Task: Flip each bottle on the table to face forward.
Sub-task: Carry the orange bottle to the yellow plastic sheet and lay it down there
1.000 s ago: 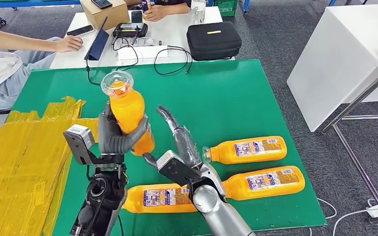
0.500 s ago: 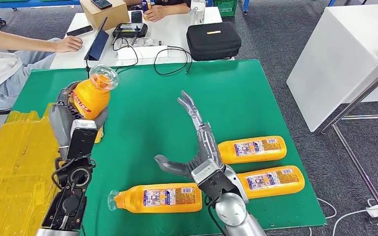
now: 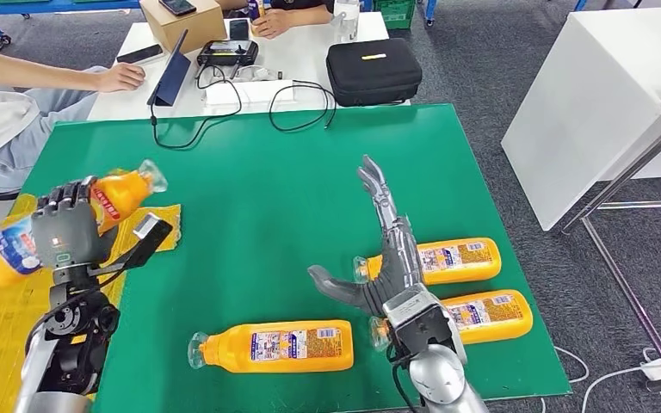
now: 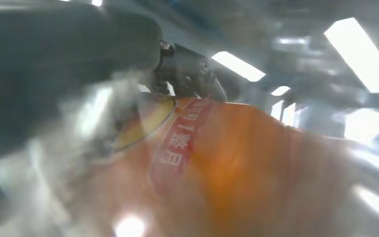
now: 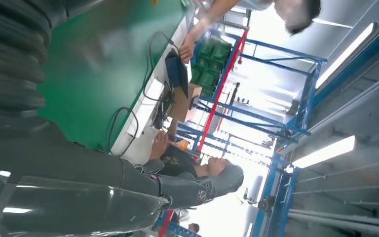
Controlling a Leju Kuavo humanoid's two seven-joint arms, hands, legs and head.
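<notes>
at far left, left hand [image 3: 62,231] is gripping a bottle [image 3: 119,194], fingers hiding its middle; right hand [image 3: 385,258] is hovering splayed, empty.

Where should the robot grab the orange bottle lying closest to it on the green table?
Probably around the labelled middle of the bottle, coming down from above. It lies flat on its side on the green table, cap end toward the robot's left, so the wide straight body offers the steadiest grip; the neck is thin.
</notes>
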